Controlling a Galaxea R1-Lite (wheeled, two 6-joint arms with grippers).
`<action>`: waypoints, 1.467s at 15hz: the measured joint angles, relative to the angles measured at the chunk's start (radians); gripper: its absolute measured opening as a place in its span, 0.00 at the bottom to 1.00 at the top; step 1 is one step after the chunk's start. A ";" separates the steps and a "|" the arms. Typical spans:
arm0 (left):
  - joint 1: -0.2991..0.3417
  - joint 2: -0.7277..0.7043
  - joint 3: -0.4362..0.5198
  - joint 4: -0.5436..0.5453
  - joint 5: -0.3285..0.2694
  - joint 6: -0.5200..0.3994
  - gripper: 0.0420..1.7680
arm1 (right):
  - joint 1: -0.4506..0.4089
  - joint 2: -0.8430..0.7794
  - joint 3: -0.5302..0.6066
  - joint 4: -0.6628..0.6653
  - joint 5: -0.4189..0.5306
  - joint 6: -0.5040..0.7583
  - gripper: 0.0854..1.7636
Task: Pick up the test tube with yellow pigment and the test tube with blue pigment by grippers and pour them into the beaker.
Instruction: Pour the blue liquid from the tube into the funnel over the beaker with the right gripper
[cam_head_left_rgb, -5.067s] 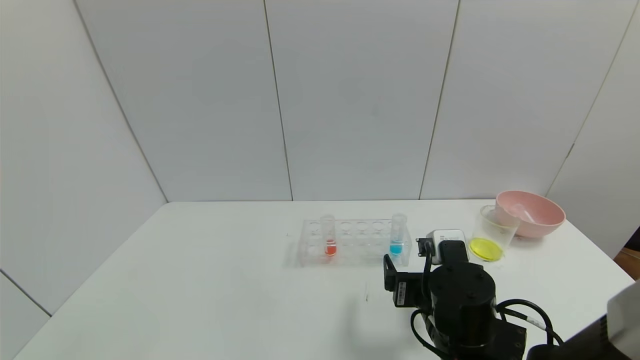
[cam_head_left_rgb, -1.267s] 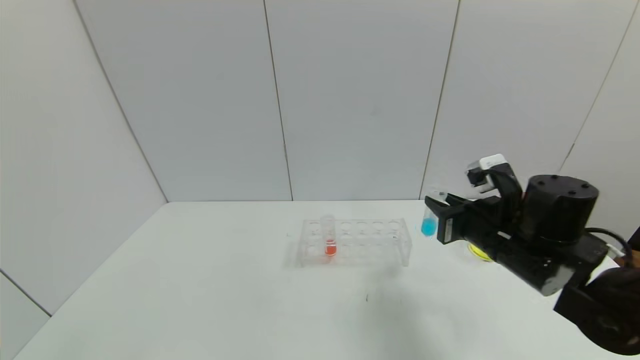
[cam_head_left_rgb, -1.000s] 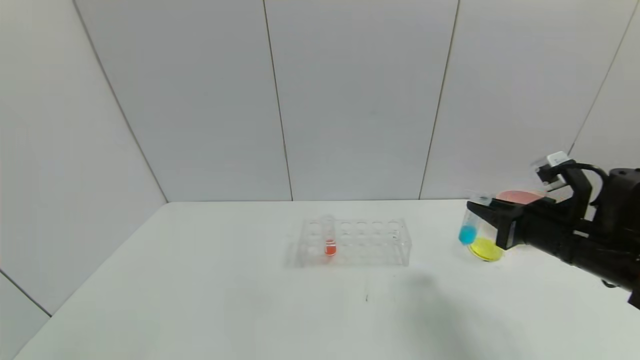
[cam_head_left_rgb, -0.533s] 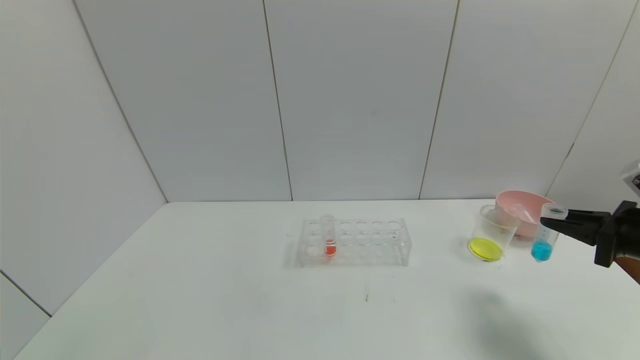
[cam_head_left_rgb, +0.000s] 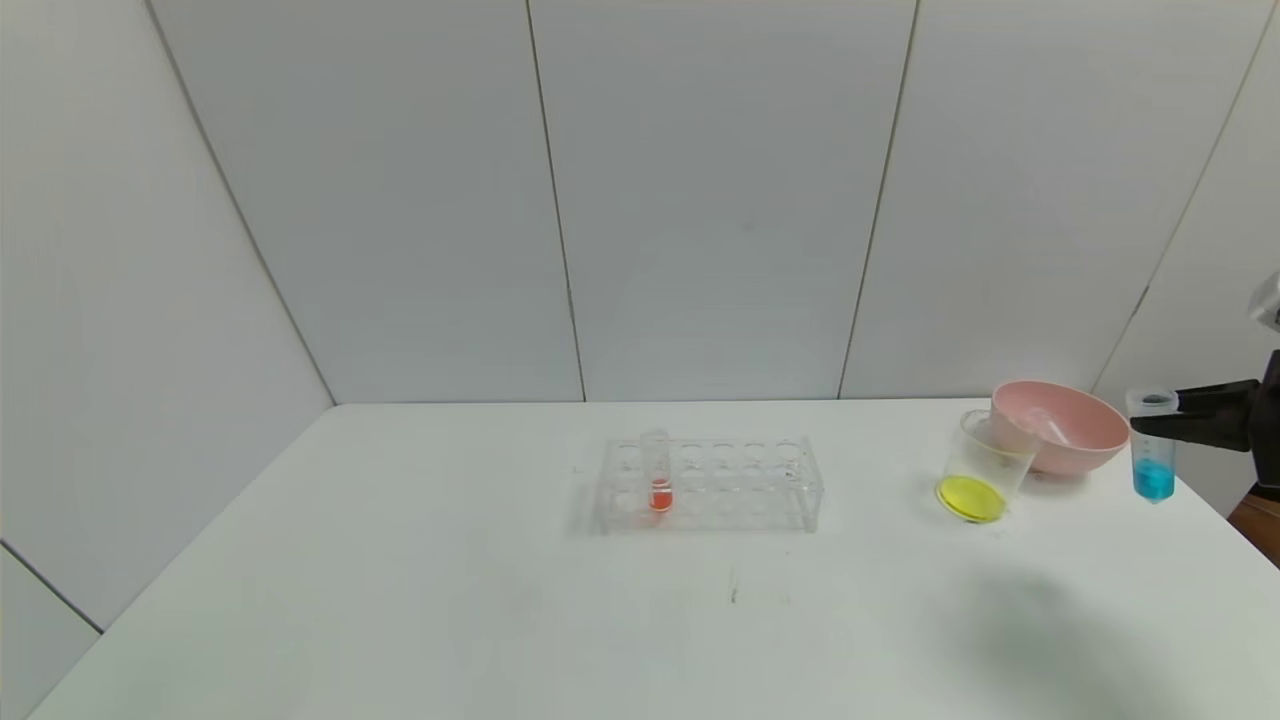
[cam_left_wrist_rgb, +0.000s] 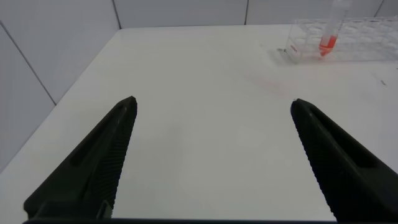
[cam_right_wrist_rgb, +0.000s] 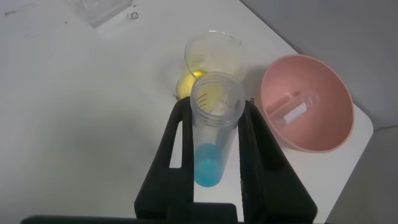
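Blue tube (cam_head_left_rgb: 1152, 445) hangs upright, clamped in right gripper (cam_right_wrist_rgb: 214, 146), out past the pink bowl (cam_head_left_rgb: 1065, 425), apart from beaker (cam_head_left_rgb: 985, 465) w/ yellow liquid. Left gripper (cam_left_wrist_rgb: 211, 155) idle, jaws spread. Risk: tipping from here spills into the bowl or onto the table (cam_head_left_rgb: 500, 600).

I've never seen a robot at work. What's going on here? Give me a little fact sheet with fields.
right gripper: shut on the blue tube, held upright above the table's right edge
left gripper: open, empty, off to the left over the table
beaker: yellow liquid inside, beside the pink bowl
pink bowl: holds an empty tube lying down
rack: one orange-red tube standing in it
blue liquid: not yet poured
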 joint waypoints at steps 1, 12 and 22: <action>0.000 0.000 0.000 0.000 0.000 0.000 1.00 | -0.003 0.035 -0.077 0.094 -0.001 -0.061 0.24; 0.000 0.000 0.000 0.000 0.000 0.000 1.00 | 0.051 0.353 -0.693 0.514 -0.183 -0.243 0.24; 0.000 0.000 0.000 0.000 0.000 0.000 1.00 | 0.193 0.393 -0.755 0.550 -0.467 -0.339 0.24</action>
